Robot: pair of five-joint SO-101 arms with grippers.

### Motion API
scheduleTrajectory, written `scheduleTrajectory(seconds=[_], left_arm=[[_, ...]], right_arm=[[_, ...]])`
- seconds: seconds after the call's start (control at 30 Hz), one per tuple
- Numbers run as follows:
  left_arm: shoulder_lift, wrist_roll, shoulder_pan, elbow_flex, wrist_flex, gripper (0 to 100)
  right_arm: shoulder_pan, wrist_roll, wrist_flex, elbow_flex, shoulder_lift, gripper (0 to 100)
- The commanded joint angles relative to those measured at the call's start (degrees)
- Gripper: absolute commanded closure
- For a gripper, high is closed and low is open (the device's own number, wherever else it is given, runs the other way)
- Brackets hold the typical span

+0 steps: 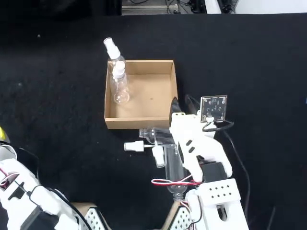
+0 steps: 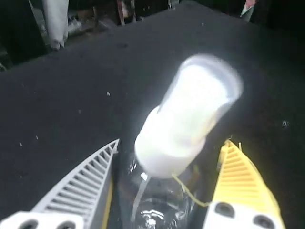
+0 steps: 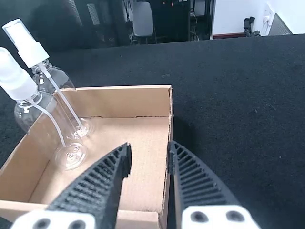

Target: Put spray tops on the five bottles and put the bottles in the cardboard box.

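The cardboard box (image 1: 163, 88) lies open at the table's middle. Two clear bottles with white spray tops (image 1: 111, 48) (image 1: 119, 79) stand in its far left corner; in the right wrist view they are the rear bottle (image 3: 47, 78) and the nearer one (image 3: 28, 112). My right gripper (image 1: 181, 104) (image 3: 148, 152) hangs over the box's near right wall (image 3: 167, 143), open and holding nothing. My left gripper (image 2: 169, 157) is shut on a clear bottle (image 2: 157, 205) with a white spray top (image 2: 190, 114) that points at the camera.
In front of the box, partly under the right arm, clear bottles (image 1: 149, 134) (image 1: 173, 175) lie on the black cloth. A loose white spray top (image 1: 135, 146) and another white top (image 1: 158, 155) lie beside them. The left arm (image 1: 19, 201) sits at the near left corner.
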Motion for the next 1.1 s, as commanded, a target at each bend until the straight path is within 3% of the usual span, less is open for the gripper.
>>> scheduleTrajectory(seconds=[0.0, 0.43, 0.67, 0.9, 1.07], left_arm=[[0.1, -1.8, 0.4, -0.6, -4.2, 70], [0.4, -1.7, 0.4, -2.2, -2.6, 70], [8.0, -1.4, 0.2, -5.1, -3.1, 70], [9.5, -1.8, 0.2, -2.7, -12.5, 70], [9.5, -1.8, 0.1, -2.7, -12.8, 70]], right_arm=[[0.6, 0.4, -1.8, -0.2, -1.4, 89.6], [0.6, 0.4, -1.8, -0.1, -1.4, 89.6], [0.6, 0.4, -1.8, -0.1, -1.4, 89.6], [0.6, 0.4, -1.8, -0.1, -1.4, 89.6], [0.6, 0.4, -1.8, -0.1, -1.4, 89.6]])
